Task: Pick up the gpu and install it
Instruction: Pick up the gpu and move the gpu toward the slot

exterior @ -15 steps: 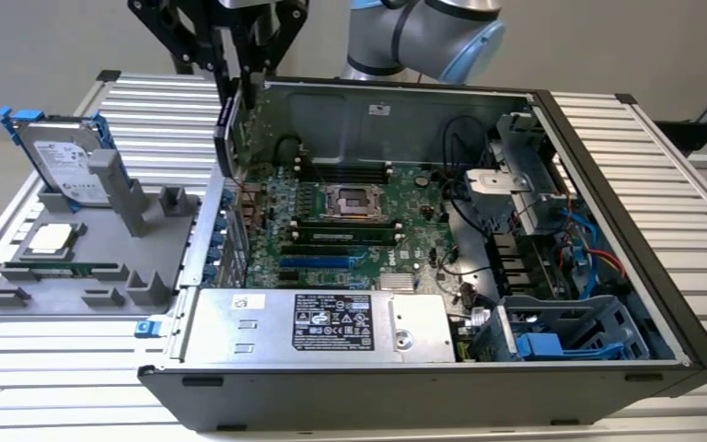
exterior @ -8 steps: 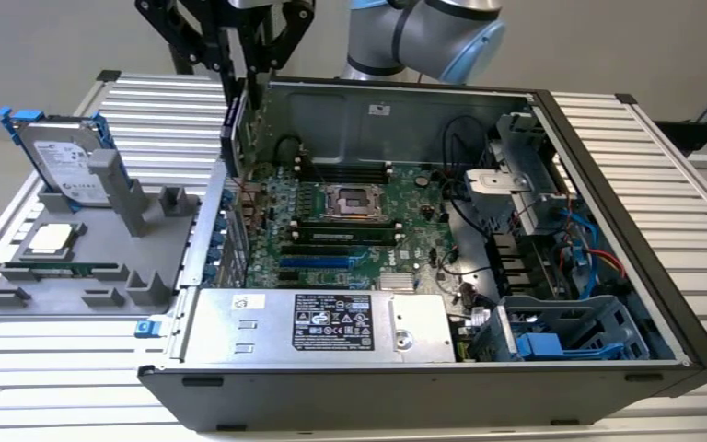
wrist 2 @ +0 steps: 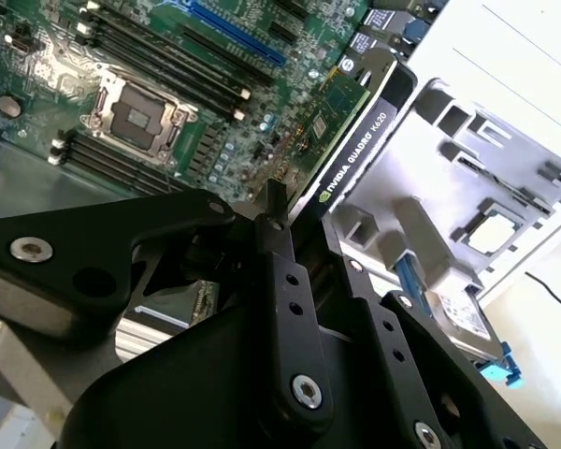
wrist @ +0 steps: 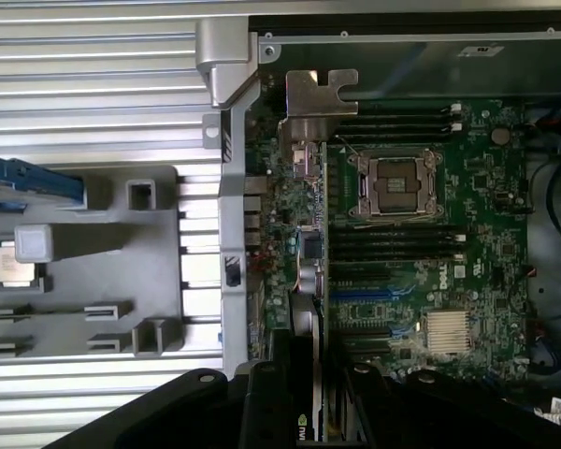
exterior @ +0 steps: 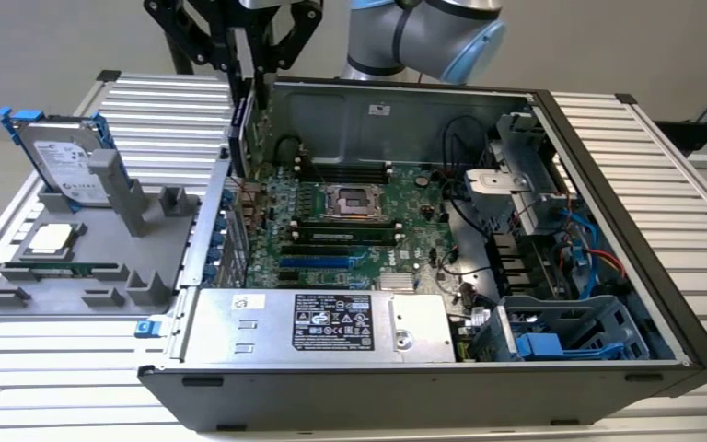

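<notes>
My gripper [exterior: 246, 75] is shut on the gpu [exterior: 240, 129], which it carries on edge above the exterior view's left side of the open computer case. In the second wrist view the gpu [wrist 2: 357, 131] shows its green board and black cooler edge beyond the black fingers [wrist 2: 279, 234]. The first wrist view shows the card edge-on, its silver bracket [wrist: 316, 94] at the far end and the gripper [wrist: 309, 398] around the near end. The card hangs over the motherboard [exterior: 341, 216] near the case's port wall, apart from the blue and black expansion slots [exterior: 317, 262].
A grey fixture tray [exterior: 84, 276] left of the case holds a blue-framed hard drive [exterior: 65, 161], a processor chip [exterior: 52, 238] and a memory stick [exterior: 59, 270]. A silver power supply [exterior: 317, 322], a drive cage [exterior: 562, 331] and cables [exterior: 574, 249] crowd the case.
</notes>
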Available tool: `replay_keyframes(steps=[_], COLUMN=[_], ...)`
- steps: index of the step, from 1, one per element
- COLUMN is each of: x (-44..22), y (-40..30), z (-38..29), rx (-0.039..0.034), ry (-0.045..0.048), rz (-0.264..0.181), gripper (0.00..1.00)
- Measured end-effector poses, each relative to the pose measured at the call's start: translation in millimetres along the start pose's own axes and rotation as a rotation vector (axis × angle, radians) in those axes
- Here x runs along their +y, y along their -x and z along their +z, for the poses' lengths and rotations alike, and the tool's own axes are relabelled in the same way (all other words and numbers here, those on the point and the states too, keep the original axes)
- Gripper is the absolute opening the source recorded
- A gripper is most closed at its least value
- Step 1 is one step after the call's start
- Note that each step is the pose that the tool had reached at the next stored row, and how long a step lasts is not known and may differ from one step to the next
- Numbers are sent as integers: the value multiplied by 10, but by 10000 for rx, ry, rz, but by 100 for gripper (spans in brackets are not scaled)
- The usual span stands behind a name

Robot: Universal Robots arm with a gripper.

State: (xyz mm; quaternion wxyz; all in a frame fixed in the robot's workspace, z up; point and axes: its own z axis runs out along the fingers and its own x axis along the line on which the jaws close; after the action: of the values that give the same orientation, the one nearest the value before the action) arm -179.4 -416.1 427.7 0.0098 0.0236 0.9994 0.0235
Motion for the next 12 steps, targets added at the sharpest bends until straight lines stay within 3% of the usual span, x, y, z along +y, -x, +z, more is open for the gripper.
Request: replay_keyframes(steps=[12], x=[4], y=[87], z=[2], rx=[0], ry=[0], rz=[0], gripper=[0])
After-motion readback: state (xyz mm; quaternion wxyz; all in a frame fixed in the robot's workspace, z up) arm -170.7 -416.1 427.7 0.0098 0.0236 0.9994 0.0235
